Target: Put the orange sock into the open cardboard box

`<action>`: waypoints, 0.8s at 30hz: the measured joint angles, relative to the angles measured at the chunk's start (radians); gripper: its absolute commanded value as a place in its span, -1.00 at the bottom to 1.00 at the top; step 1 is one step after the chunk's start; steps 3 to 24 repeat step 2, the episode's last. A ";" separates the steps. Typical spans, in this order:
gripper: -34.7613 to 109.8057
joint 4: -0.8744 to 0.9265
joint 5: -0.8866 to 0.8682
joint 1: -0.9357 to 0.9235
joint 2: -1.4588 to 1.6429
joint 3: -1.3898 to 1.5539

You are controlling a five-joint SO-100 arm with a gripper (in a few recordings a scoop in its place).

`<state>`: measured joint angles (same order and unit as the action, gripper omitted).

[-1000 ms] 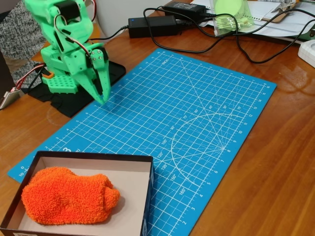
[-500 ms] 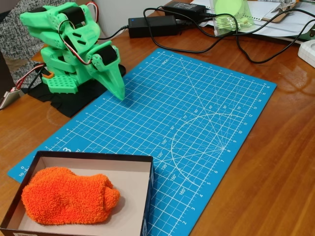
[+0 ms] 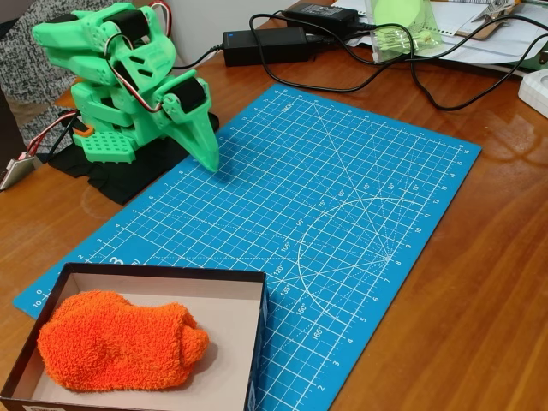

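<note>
Fixed view: orange sock (image 3: 120,341) lies inside box (image 3: 253,338); empty end effector (image 3: 211,161) closed over mat (image 3: 342,214).

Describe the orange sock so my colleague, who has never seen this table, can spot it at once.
Start at the blue gridded cutting mat on the wooden table. At the mat's near left corner in the fixed view sits a shallow open cardboard box with black outer walls and a pale inside. The bright orange fuzzy sock lies bundled inside, the only orange, soft thing there.
</note>
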<state>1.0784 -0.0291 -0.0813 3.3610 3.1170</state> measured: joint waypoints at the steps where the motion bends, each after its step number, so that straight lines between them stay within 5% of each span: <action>1: -0.52 0.000 0.000 0.000 0.000 0.000; 24: -0.52 0.000 0.000 0.000 0.000 0.000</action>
